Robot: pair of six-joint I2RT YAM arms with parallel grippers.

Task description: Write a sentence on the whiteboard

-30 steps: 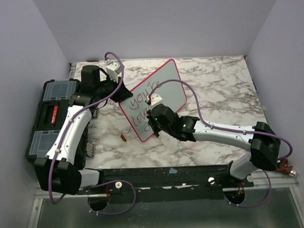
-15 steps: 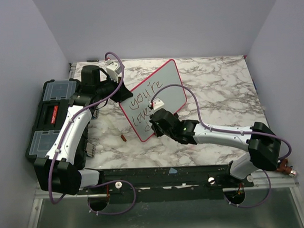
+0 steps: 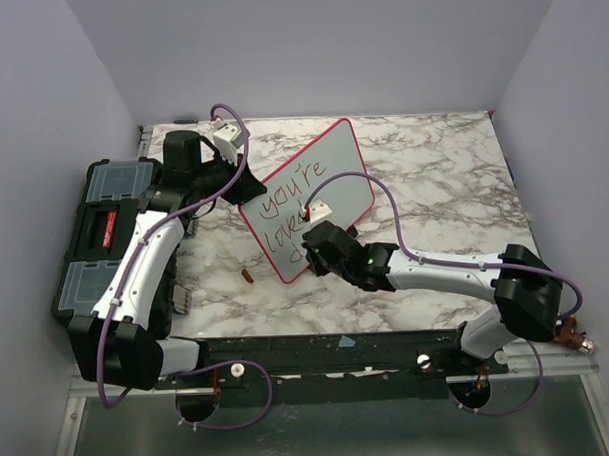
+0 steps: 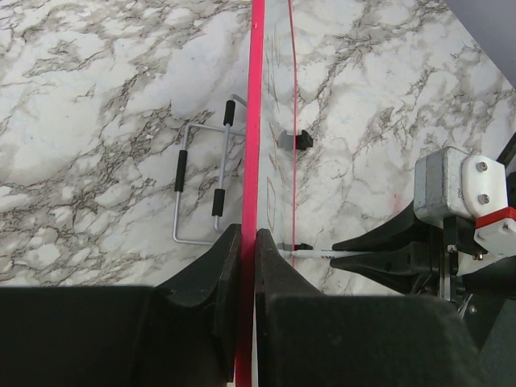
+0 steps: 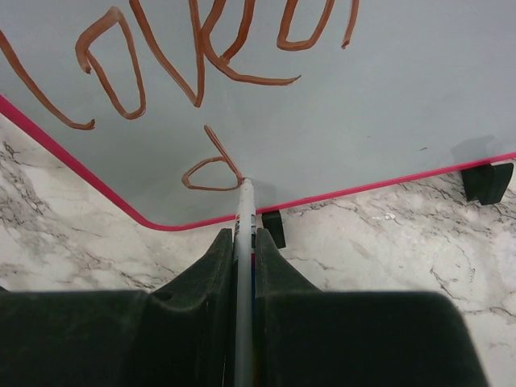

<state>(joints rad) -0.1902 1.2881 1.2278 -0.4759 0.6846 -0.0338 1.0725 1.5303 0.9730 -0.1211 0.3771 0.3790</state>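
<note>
- The whiteboard (image 3: pixel 332 167) stands up on its edge near the middle of the marble worktop (image 3: pixel 443 173), turned at a slant.
- The left tool (image 4: pixel 248 235) is closed tight on the board's red frame.
- The right tool (image 5: pixel 244 242) is closed on a marker (image 5: pixel 243 210). The marker's tip touches the board low down, by a bottom corner.
- Two rows of brown writing show: "you're" on top, and under it a word that starts "love".
- A small round letter sits at the tip, so a third row looks just begun.
- The sentence seems partly done, with more letters likely left.
</note>
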